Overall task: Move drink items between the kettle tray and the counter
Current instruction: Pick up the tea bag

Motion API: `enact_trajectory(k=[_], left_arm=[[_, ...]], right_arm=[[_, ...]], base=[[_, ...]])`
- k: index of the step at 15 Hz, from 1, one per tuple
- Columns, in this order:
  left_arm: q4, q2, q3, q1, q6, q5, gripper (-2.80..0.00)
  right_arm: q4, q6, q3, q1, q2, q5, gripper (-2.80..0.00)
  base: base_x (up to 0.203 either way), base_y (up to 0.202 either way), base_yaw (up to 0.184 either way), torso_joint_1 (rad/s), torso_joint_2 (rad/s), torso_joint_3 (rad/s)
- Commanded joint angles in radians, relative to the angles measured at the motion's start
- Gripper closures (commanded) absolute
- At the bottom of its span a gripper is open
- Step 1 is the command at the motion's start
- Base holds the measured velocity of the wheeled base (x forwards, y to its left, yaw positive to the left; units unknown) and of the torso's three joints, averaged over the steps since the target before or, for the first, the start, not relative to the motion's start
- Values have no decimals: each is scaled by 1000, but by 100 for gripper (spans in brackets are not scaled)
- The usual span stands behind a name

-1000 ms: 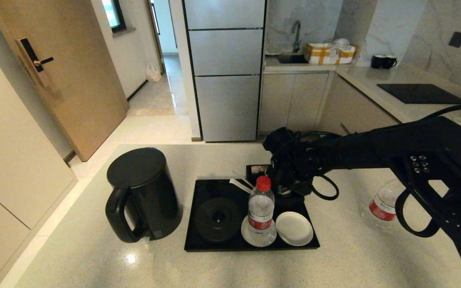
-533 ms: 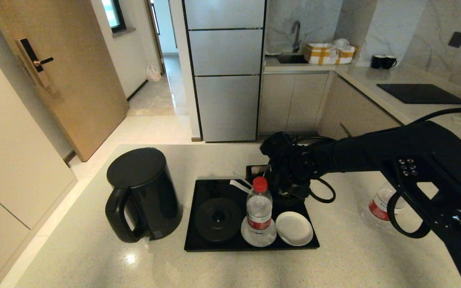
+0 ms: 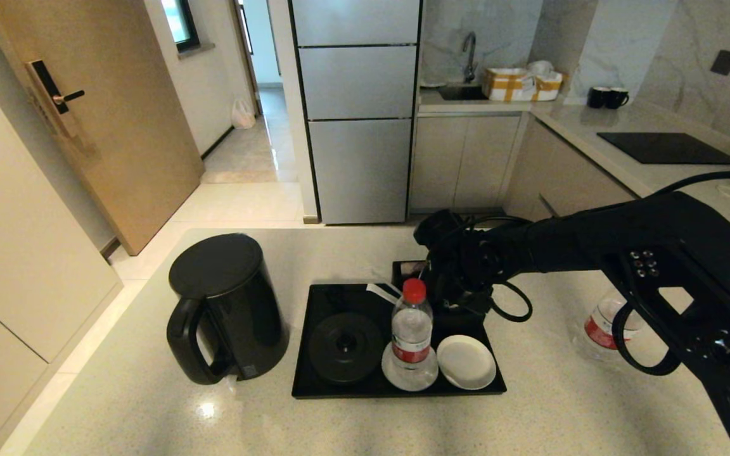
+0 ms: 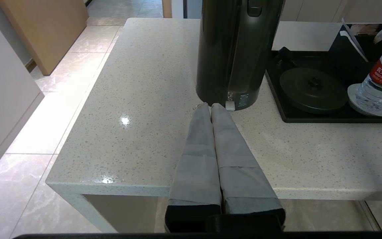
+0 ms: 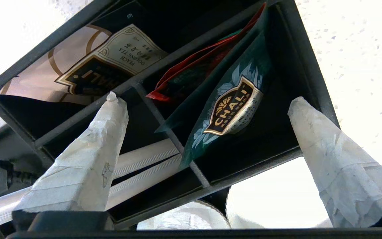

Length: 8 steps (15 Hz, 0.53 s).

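Teal sachet [image 5: 230, 106] leans in the compartment box [image 5: 305, 71] beside a red packet [image 5: 191, 74]; right gripper [image 5: 204, 129] hovers spread wide above; left gripper [image 4: 211, 108] closed near the kettle [image 4: 237, 49]

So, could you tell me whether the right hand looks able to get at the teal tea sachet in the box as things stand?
Probably yes: the right hand hangs open over the box, fingers either side of the teal sachet, which stands clear above the dividers.

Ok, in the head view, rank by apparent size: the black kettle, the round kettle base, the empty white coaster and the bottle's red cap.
1. Black cylindrical kettle
2. Round black kettle base
3. Empty white round coaster
4. Red bottle cap
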Motion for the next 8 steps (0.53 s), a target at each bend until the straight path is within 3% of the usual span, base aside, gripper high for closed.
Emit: enact_trajectory(k=[1,8], left_arm=[[-1,0,0,0,-1,0,0],[1,0,0,0,-1,0,0]], right_arm=[[0,7,6,1,-9,-3,-280],[-47,14,29,0,-37,-9,-280]], base=[[0,0,0,0,0,0],[0,0,0,0,0,0]])
